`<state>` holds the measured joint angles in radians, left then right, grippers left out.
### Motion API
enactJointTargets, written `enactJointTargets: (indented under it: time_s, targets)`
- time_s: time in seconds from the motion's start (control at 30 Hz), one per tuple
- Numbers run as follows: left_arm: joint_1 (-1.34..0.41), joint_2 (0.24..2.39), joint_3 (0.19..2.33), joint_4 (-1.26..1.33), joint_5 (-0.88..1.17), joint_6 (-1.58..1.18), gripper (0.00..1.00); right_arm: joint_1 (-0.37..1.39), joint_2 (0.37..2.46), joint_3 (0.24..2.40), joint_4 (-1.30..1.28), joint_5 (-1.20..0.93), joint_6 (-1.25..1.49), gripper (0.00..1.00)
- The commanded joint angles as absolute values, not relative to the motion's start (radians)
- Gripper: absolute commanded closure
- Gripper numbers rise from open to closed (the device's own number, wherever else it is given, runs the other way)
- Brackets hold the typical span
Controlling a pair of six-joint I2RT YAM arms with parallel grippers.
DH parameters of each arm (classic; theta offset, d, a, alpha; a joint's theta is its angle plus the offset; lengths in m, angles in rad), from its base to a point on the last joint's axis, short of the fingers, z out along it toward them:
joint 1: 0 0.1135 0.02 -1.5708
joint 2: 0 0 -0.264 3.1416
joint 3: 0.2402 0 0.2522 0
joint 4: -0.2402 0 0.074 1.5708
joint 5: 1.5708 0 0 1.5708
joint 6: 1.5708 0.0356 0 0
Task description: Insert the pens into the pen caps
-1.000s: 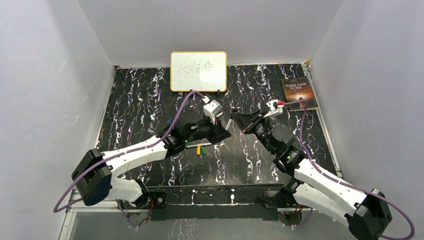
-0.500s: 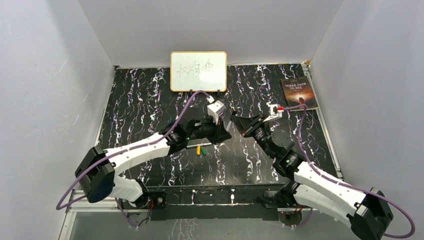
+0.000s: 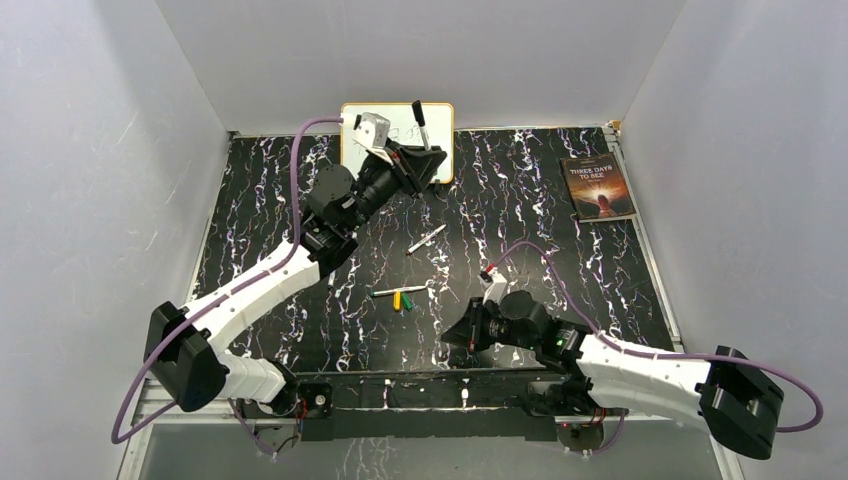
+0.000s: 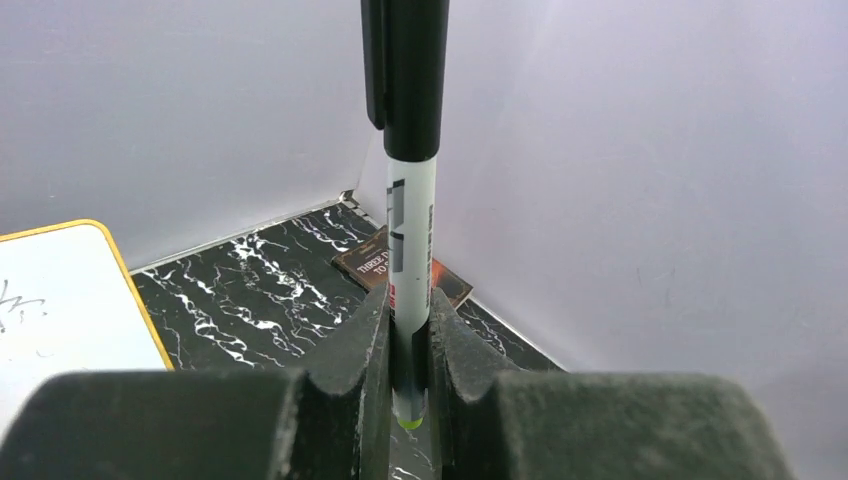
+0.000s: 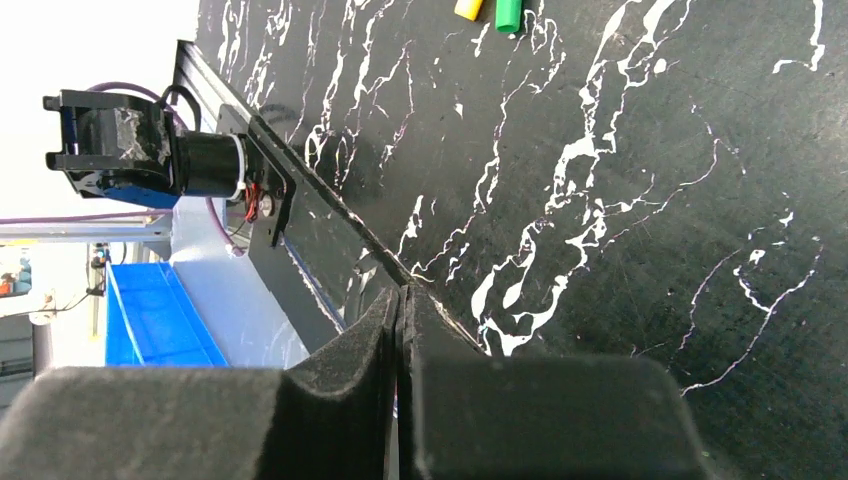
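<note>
Overhead first: the left hand [image 3: 430, 162] is raised in front of the yellow-framed white writing board [image 3: 385, 135] at the far wall. It is clamped on a thin whitish-grey marker pen [image 3: 424, 135]. That pen stands upright with a stubby black plastic cap [image 3: 419, 111] seated on its upper end. Two more pens of the same kind lie on the black, white-veined marble table [image 3: 520, 200]: a slanted pen [image 3: 427, 238] near the middle and a level pen [image 3: 397, 291] nearer the arms. Just beside the level pen lie a stubby yellow cap [image 3: 396, 299] and a stubby green cap [image 3: 406, 301], side by side, neither on a pen. The right hand [image 3: 450, 336] sits low over the table's near edge, well apart from pens and caps. A dark paperback book [image 3: 598, 187] lies at the far right corner.

Left wrist view: the black padded fingers [image 4: 350, 380] pinch the pen's lower barrel from both sides. The barrel is white with grey printed blocks, the clipped black cap covers its top, and a yellow-green end shows below the grip.

Right wrist view: the fingers [image 5: 340, 350] are pressed flat together with nothing between them. The yellow and green caps lie at the top edge of the view. A blue plastic bin [image 5: 150, 320] shows beyond the table edge; its contents cannot be told.
</note>
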<state>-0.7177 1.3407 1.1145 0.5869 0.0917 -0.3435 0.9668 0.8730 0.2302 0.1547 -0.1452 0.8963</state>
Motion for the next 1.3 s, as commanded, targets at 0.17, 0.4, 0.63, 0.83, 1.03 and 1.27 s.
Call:
enactJointTargets:
  time_s: [0.17,0.4,0.63,0.83,1.03,1.27]
  targets:
    - [-0.725,1.278,1.014,0.612,0.17,-0.325,1.0,0.971,0.793,0.295,0.131,-0.108,0.888,1.0]
    - [-0.724,1.232,0.972,0.228,0.071,-0.262,1.0,0.971,0.702,0.354,0.026,0.037,0.842,1.0]
    - [-0.699,1.243,0.945,-0.171,-0.049,-0.228,1.0,0.971,0.686,0.416,-0.055,0.087,0.791,1.0]
    - [-0.604,1.361,1.0,-0.408,-0.087,-0.246,1.0,0.971,0.675,0.399,-0.052,0.07,0.806,1.0]
    - [-0.451,1.395,0.976,-0.446,-0.006,-0.252,1.0,0.97,0.643,0.388,-0.057,0.068,0.813,1.0]
    - [-0.395,1.526,1.005,-0.536,0.019,-0.191,1.0,0.97,0.621,0.368,-0.063,0.064,0.821,1.0]
